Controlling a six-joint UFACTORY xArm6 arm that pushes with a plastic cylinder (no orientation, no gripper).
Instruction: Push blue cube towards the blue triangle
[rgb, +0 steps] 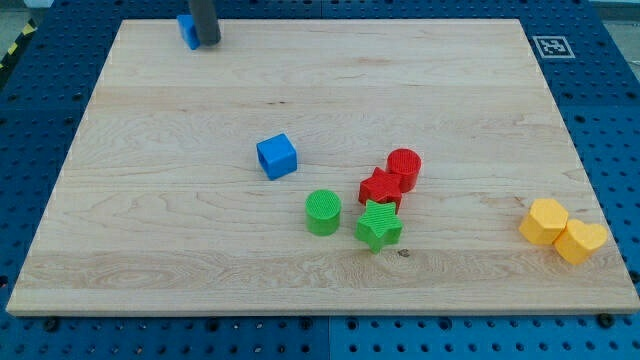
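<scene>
The blue cube (276, 156) sits near the middle of the wooden board (150, 200). The blue triangle (186, 30) lies at the view's top left edge of the board, partly hidden behind my rod. My tip (207, 43) stands at the triangle's right side, touching or nearly touching it, far up and left of the blue cube.
A green cylinder (323, 212), a green star (378, 225), a red star (380, 188) and a red cylinder (404, 167) cluster below and right of the cube. Two yellow blocks (545, 221) (580, 241) lie at the right edge. A marker tag (551, 45) is at top right.
</scene>
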